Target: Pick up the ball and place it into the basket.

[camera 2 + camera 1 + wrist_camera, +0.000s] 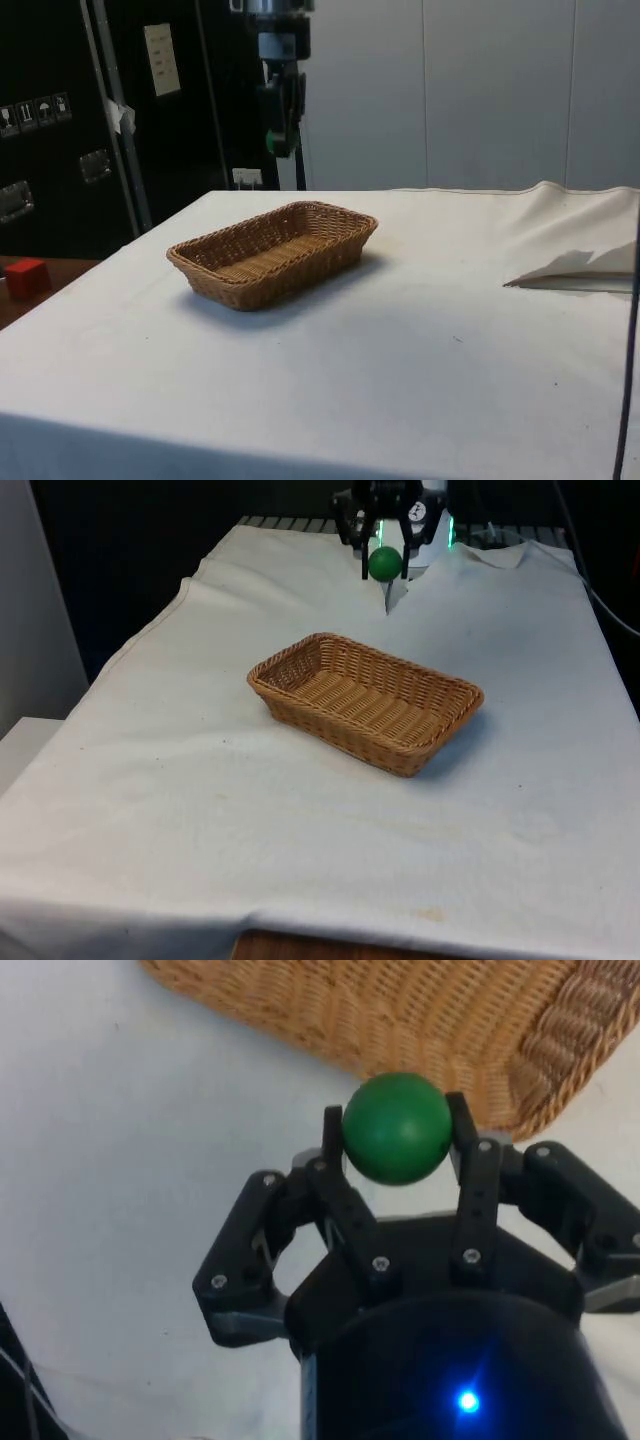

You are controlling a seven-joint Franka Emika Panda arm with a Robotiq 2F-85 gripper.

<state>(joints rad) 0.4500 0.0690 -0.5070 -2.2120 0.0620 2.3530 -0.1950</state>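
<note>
Two black fingers of the gripper (385,552) are pinching the green ball (385,564) across its widest part, holding it in the air above the middle of the counter (300,820), well clear of the cloth. The ball is looking smooth and probably light, perhaps a little soft, so a hold across the middle is suiting it; a hold off centre would likely be letting it squirt out. Being round, it is pointing no particular way and has no long axis. The woven basket (366,701) is sitting open near the middle of the counter, its long axis running on a slant across the cloth, and in the wrist view its rim (560,1050) is lying just beyond the ball (396,1127).
</note>
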